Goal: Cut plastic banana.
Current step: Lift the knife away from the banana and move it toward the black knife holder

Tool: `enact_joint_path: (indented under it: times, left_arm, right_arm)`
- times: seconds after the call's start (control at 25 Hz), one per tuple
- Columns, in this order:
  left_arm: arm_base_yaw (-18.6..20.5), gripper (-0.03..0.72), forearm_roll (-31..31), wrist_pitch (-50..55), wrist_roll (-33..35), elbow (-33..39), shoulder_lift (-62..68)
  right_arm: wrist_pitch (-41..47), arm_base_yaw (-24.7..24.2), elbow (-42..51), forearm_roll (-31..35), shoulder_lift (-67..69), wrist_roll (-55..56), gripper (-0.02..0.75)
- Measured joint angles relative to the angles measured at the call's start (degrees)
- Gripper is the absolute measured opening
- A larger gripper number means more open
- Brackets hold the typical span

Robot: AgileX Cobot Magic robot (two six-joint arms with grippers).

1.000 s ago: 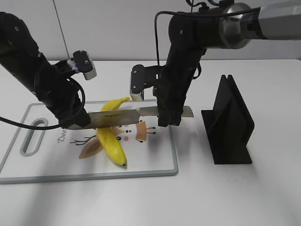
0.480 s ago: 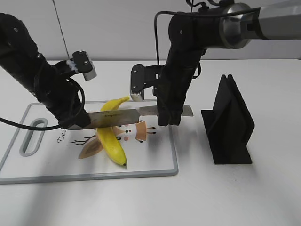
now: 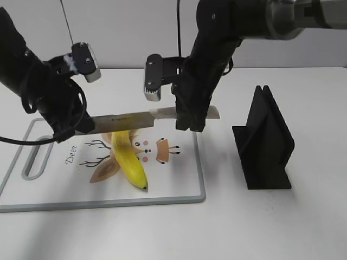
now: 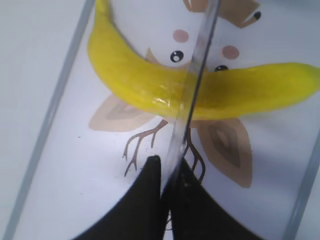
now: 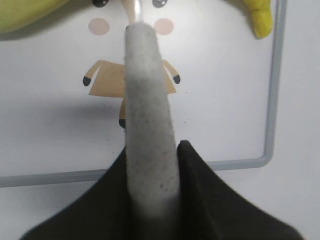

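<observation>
The plastic banana [image 3: 129, 157] lies whole on the white cutting board [image 3: 179, 184]; it also shows in the left wrist view [image 4: 150, 87]. A knife [image 3: 127, 119] hangs level above it, clear of the banana. My left gripper [image 3: 73, 129] is shut on the blade tip [image 4: 172, 165]. My right gripper [image 3: 190, 120] is shut on the grey knife handle [image 5: 147, 125]. In the left wrist view the blade [image 4: 195, 80] crosses over the banana's middle. The right wrist view shows the banana's stem end [image 5: 260, 17] at the top right.
A black knife holder [image 3: 265, 143] stands on the table right of the board. The board bears a printed deer picture [image 3: 157, 151] and has a handle slot [image 3: 33, 157] at its left end. The white table [image 3: 244, 227] runs around it.
Both arms have lifted the knife together. It was low across the banana one second ago and now hangs higher, above the banana. The banana has stayed in place.
</observation>
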Motion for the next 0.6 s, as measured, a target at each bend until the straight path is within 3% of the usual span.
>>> enact_joint_path:
  times: [0.28,0.4,0.48,0.6]
  left_arm:
    - [-0.23,0.016,1.7,0.78,-0.1,0.06,-7.67]
    - [-0.23,0.063,1.29,1.25,-0.53,0.06,-9.13]
    - [-0.16,0.16,0.55,1.12,-1.36,0.06,-9.39]
    - [0.59,0.381,0.76,1.3,-2.45,0.14,-9.39]
  right_arm:
    - [2.13,0.04,-0.17,1.06,-5.67,0.0,0.195]
    - [3.81,0.04,-0.23,1.34,-7.06,0.08,0.19]
    - [5.82,0.11,-0.23,1.4,-7.54,0.66,0.183]
    - [8.93,-0.07,-0.23,-0.43,-7.82,2.06,0.181]
